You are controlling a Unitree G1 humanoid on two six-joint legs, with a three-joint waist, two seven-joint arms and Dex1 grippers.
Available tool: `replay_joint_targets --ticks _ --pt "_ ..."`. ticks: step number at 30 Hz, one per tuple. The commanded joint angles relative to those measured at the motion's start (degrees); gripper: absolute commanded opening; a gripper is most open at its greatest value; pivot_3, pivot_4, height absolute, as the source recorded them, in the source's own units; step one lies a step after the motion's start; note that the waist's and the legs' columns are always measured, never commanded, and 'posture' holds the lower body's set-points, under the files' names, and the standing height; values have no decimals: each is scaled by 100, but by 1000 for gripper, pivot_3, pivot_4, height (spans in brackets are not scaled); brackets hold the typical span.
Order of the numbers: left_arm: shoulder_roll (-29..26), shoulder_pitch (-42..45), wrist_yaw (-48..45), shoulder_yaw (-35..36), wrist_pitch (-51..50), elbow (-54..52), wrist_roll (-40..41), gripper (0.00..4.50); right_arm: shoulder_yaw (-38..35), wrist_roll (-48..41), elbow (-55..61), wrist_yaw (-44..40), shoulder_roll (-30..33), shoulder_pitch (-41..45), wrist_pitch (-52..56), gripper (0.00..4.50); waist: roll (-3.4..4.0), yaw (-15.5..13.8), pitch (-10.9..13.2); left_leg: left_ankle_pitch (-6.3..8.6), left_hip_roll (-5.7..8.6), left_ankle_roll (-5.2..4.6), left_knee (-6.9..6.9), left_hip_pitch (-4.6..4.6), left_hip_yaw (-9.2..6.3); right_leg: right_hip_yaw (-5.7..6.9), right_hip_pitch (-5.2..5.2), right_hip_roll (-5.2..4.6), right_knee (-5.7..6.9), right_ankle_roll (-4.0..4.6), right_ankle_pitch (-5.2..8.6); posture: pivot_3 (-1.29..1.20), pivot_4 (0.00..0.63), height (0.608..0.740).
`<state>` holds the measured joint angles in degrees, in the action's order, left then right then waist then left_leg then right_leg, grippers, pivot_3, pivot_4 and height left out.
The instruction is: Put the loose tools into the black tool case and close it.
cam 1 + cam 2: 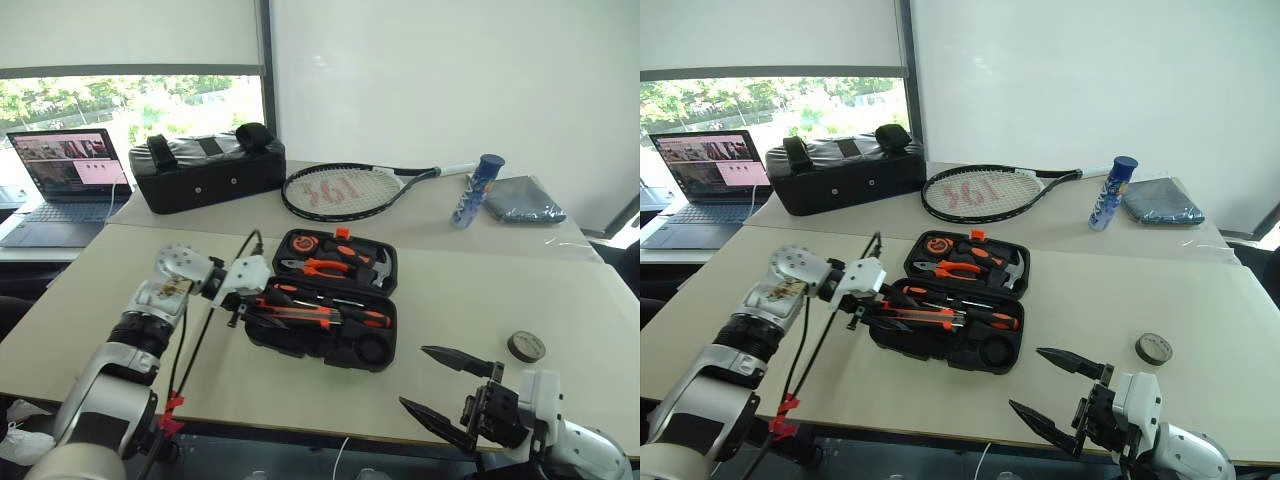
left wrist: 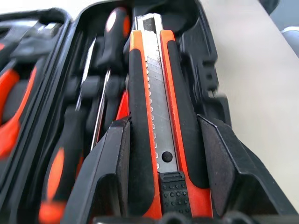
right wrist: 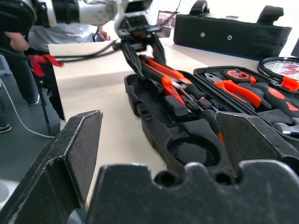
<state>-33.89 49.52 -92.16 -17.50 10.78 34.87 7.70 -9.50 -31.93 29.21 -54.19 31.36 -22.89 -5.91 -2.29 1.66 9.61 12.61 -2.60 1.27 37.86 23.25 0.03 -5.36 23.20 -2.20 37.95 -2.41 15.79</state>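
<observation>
— Right hand (image 1: 436, 381) sits closest, at the near edge of the counter (image 1: 560, 300), fingers spread wide, nothing in them.

— And the knife?

— Utility knife (image 2: 161, 121) is clamped between the left hand's (image 1: 248, 309) fingers at its slider end. Its long axis runs along the front half of the tool case (image 1: 325, 298), blade end pointing toward the case's right side, low over the slots.

— What's in the case?

— Lid lies flat open. Front half has two screwdrivers (image 1: 345, 308) lying lengthwise beside the knife, and a round recess at the right end. The far half holds pliers (image 1: 322, 266) and other orange-and-black tools.

— Anything loose?

— Tape roll (image 1: 526, 346) lies on the counter, right of the case, well apart from it. Beyond the case: a tennis racket (image 1: 340, 189), a black bag (image 1: 207, 166), a blue bottle (image 1: 477, 190), a folded cloth (image 1: 523, 199), a laptop (image 1: 68, 180).
</observation>
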Motion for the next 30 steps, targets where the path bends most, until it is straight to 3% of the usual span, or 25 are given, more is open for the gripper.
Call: replay_joint_targets --ticks 1,10,30 --pt "57 62 0 -42 443 203 -252 1707 -126 21 287 145 -56 -141 -93 4500 0 3 0 0 0 0 0 -1 -1 1 -1 0 0 0 0 0 150 740" --pt "243 109 135 -230 940 651 -694 1707 -90 87 378 296 -113 -231 -121 4500 0 -22 0 0 2 0 1 -4 -1 -2 -4 -1 0 -5 1 0 150 740" --pt "608 292 -34 -263 843 844 -690 1707 149 249 242 376 -219 49 -105 4500 2 -100 -1 0 8 0 1 -1 -5 -2 -9 -2 -5 -1 -3 0 150 740"
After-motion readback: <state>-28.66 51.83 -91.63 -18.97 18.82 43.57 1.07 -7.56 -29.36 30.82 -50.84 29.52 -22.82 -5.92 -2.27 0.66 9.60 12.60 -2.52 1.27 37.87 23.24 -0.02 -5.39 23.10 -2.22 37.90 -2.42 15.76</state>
